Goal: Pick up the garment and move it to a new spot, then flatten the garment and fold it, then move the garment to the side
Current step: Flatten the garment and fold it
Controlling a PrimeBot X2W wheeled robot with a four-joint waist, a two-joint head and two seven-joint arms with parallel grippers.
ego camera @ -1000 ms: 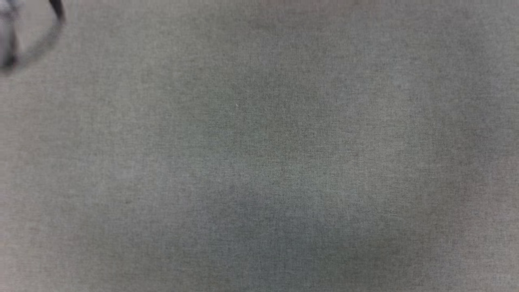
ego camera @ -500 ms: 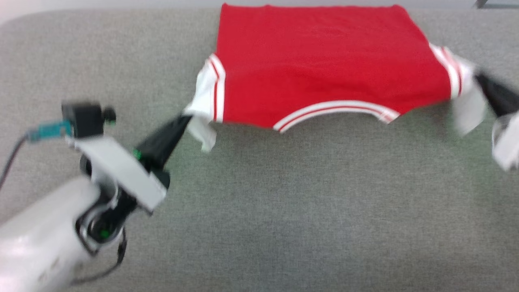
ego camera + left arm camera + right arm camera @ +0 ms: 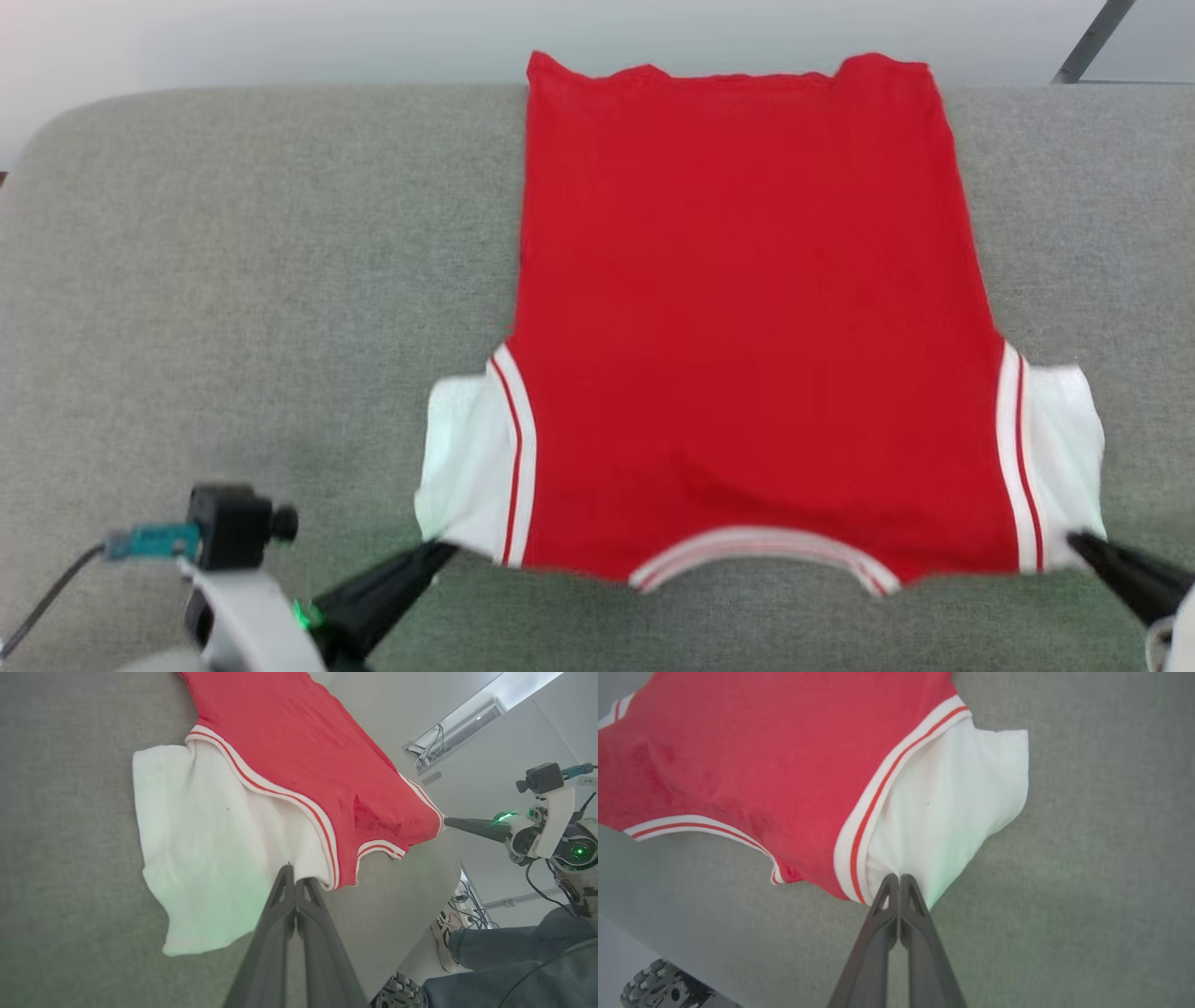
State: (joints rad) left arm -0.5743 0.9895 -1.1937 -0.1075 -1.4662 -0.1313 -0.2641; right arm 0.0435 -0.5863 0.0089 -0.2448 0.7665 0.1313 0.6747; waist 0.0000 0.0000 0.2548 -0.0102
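Note:
The garment (image 3: 747,327), a red T-shirt with white sleeves, lies spread on the grey table (image 3: 233,280). Its collar is at the near side and its hem reaches the far edge. My left gripper (image 3: 446,551) is shut on the near corner of the left white sleeve (image 3: 210,849). The left wrist view shows the left gripper (image 3: 293,873) pinching that sleeve beside the striped seam. My right gripper (image 3: 1075,539) is shut on the near corner of the right sleeve (image 3: 952,802), and the right gripper (image 3: 896,879) has its fingertips pressed together on the cloth. The garment (image 3: 761,756) is taut between both grips.
The table's rounded far-left corner (image 3: 65,121) and far edge border a pale floor. A dark metal leg (image 3: 1088,42) stands beyond the far right. In the left wrist view a person's jeans leg (image 3: 495,947) and shoe (image 3: 444,940) are beside the table's near edge.
The head camera has swung, from bare grey cloth to the garment. Since half a second ago the shirt looks drawn nearer and stretched flatter, with both grippers still on the sleeves.

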